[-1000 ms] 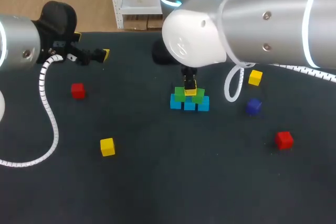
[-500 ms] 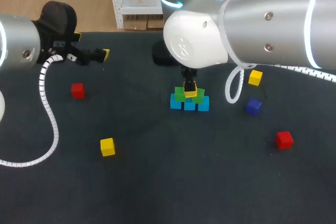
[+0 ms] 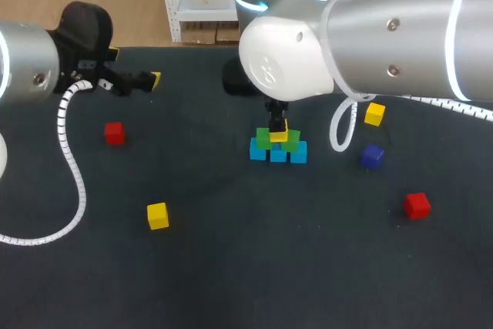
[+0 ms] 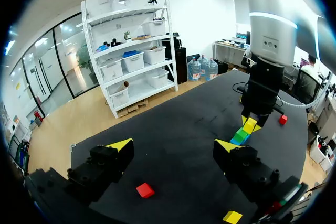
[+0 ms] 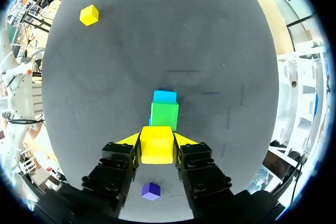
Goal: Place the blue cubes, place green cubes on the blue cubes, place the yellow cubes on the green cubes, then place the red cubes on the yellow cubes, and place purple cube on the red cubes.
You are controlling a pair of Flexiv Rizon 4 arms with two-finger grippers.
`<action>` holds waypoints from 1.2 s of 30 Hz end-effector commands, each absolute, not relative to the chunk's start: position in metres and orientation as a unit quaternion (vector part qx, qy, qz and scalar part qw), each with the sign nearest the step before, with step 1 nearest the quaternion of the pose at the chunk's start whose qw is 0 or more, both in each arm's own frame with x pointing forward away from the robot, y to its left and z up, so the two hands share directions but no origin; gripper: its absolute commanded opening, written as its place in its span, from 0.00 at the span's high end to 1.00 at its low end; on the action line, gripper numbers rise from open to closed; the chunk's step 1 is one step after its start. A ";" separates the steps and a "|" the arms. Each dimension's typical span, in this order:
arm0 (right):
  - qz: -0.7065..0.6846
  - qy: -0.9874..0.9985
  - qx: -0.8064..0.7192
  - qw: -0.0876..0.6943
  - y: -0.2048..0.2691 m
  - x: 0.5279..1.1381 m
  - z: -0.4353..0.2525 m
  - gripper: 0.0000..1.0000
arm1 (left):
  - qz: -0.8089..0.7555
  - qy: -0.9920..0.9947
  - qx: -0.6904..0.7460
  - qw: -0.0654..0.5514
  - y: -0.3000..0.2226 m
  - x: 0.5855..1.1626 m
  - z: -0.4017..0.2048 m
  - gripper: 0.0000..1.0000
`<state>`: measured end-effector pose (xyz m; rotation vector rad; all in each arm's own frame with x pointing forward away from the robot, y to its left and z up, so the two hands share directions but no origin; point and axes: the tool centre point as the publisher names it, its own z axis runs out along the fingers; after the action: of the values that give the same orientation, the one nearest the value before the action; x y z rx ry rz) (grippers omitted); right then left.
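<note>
1. R gripper (image 5: 157,145): clamped on yellow cube (image 5: 157,144), a finger on each side.
2. Held still over the last sec. Cube now at or on the green cubes (image 3: 264,140), which sit atop the blue cubes (image 3: 278,153).
3. Meaning: 1st yellow nearly placed, release prob. next.
4. L gripper (image 4: 173,146): wide open, empty, well left of blue cubes.
5. Left to do: 2nd yellow, reds, purple.

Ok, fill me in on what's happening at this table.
The right gripper is shut on a yellow cube, holding it right on top of the two green cubes, which sit on a row of blue cubes mid-table. The left gripper hangs open and empty off to the left side. Lying loose around the stack are two red cubes, two other yellow cubes and a purple cube.
</note>
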<state>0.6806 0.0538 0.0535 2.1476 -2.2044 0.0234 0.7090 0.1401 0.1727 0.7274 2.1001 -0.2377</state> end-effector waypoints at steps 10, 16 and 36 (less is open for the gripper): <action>0.006 -0.719 0.694 0.028 0.056 0.684 0.054 0.70 | -0.099 0.844 0.294 0.438 0.142 0.709 0.172 0.00; 0.005 -0.721 0.693 0.028 0.056 0.684 0.053 0.64 | -0.099 0.844 0.294 0.438 0.142 0.709 0.172 0.00; 0.001 -0.747 0.665 0.006 0.031 0.693 0.068 0.00 | -0.099 0.844 0.294 0.438 0.142 0.709 0.172 0.00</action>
<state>0.6949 0.0443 0.0641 2.0765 -2.3129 0.0188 0.7090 0.1401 0.1727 0.7274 2.1001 -0.2377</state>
